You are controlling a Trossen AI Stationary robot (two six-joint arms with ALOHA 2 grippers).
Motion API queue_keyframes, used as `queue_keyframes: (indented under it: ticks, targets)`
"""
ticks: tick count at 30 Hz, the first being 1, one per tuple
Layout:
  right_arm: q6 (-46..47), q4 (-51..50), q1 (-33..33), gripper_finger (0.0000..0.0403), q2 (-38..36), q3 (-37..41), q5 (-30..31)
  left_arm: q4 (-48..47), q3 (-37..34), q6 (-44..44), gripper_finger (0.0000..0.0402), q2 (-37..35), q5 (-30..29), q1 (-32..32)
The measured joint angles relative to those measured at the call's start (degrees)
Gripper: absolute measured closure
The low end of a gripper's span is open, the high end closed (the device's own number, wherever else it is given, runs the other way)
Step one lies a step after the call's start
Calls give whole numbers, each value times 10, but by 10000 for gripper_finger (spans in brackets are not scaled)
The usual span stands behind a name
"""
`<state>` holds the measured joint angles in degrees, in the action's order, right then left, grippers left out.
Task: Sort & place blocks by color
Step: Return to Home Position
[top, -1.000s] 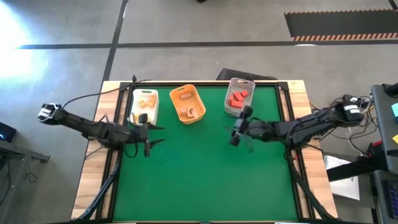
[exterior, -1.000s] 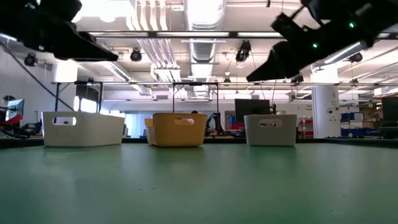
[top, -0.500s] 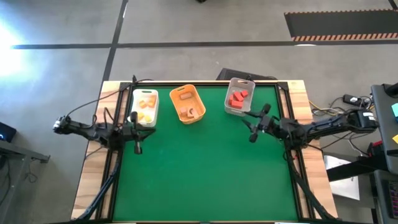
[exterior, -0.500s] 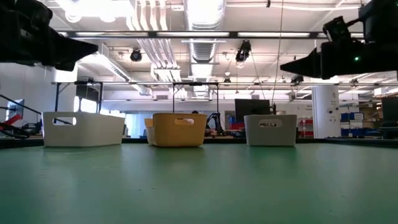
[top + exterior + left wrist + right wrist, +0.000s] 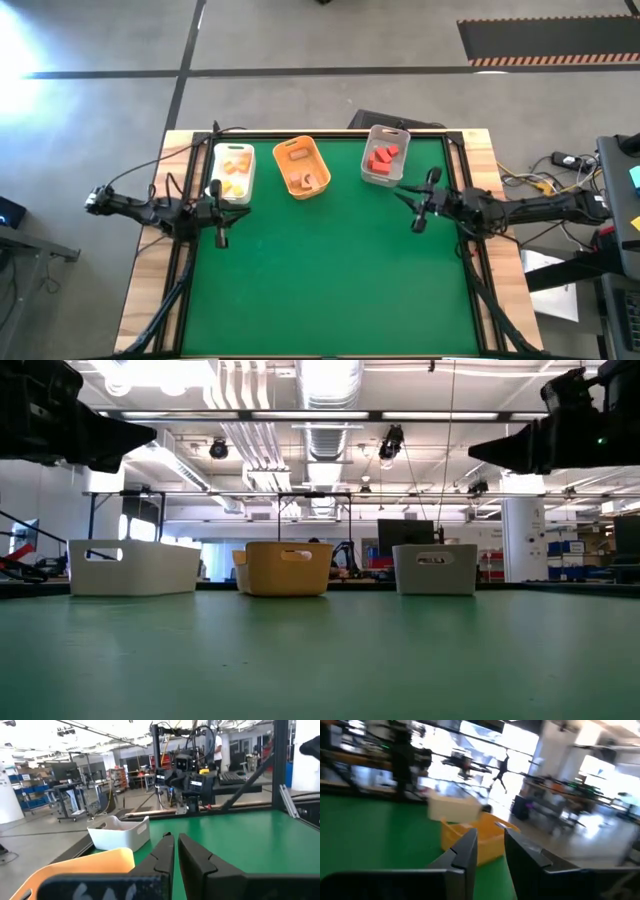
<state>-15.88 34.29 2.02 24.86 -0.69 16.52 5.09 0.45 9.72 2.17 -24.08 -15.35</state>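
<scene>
Table (image 5: 330, 300), green top: three bins in a row along the far edge.
White bin (image 5: 216, 170), towards the far-left corner: yellow-orange blocks (image 5: 236, 166) inside.
Orange bin (image 5: 288, 152), middle: tan blocks (image 5: 308, 182) inside, at least three; the count is unclear.
Grey bin (image 5: 388, 133), right of centre: red blocks (image 5: 383, 157) inside.
Left gripper (image 5: 222, 211): raised by the left edge, just nearside of the white bin, fingers almost together, holding nothing.
Right gripper (image 5: 416, 203): raised towards the right edge, nearside of the grey bin, fingers a narrow gap apart, empty.
</scene>
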Motion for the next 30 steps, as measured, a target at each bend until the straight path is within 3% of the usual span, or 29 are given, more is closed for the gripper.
queue_keyframes:
  ticks: [6, 14, 25, 30]
  targets:
    - [9, -23, 0, 343, -62, 0, -102, 0, 0, -1, 393, 4, 0, 0]
    - [10, -42, -6, 366, -142, 0, -125, 1, -1, -4, 393, 8, -2, 0]
    - [-31, -88, -23, 367, -246, 1, -141, 0, -2, -3, 393, 7, -2, 0]
    - [-52, -139, -38, 367, -246, -1, -156, 1, -2, -3, 393, 12, -2, 0]
